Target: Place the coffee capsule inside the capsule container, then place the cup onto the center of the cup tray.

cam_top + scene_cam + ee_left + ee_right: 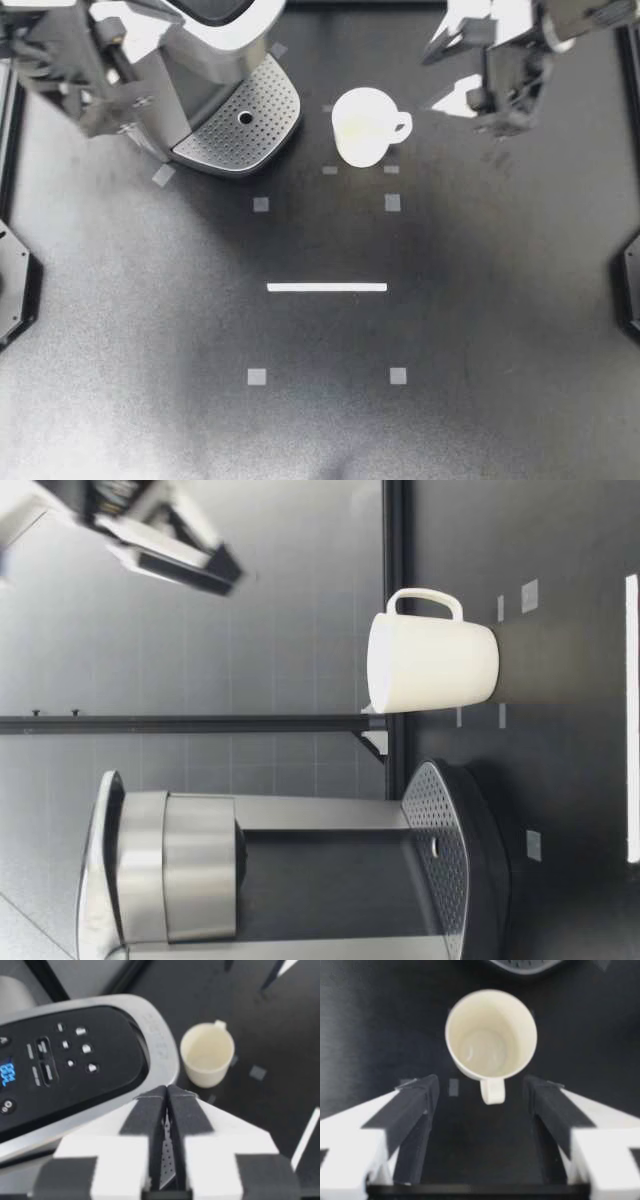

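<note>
A white cup (365,125) stands upright and empty on the black table, right of the perforated metal cup tray (225,140) of the coffee machine (215,30). Its handle points toward my right gripper (497,120), which hangs open above the table. In the right wrist view the cup (490,1035) lies ahead of the open right gripper (481,1080), not between its fingers. My left gripper (115,100) is shut and empty over the machine's button panel (75,1060), with the cup (206,1057) beyond it. No capsule shows in any view.
Small grey tape squares (260,204) and a white tape line (327,287) mark the table. Dark arm mounts (15,285) sit at both side edges. In the low view a gripper (215,570) hangs high above the table on the handle side of the cup (430,665).
</note>
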Available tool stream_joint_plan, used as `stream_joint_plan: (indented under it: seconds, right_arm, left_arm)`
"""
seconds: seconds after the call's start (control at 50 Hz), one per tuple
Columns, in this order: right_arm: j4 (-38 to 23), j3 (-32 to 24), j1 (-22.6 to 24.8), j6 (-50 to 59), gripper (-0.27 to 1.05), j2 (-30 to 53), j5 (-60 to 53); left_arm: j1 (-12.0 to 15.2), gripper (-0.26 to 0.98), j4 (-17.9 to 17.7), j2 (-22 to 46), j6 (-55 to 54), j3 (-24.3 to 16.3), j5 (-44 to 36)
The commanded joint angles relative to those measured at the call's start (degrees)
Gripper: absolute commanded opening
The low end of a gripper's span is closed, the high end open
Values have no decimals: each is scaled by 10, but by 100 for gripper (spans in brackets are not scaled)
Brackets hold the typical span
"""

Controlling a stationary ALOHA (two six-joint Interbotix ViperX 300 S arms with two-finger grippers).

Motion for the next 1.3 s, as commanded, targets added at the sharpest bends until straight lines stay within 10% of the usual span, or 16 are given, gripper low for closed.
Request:
stream_joint_plan:
  seconds: [0.0,1.28]
  right_arm:
    - [3,0,-4,0,64,7,-18]
    - [0,5,-4,-12,64,151,-99]
  left_arm:
    - [-1,13,0,-19,-1,1,-15]
    - [-1,13,6,-54,-1,51,-75]
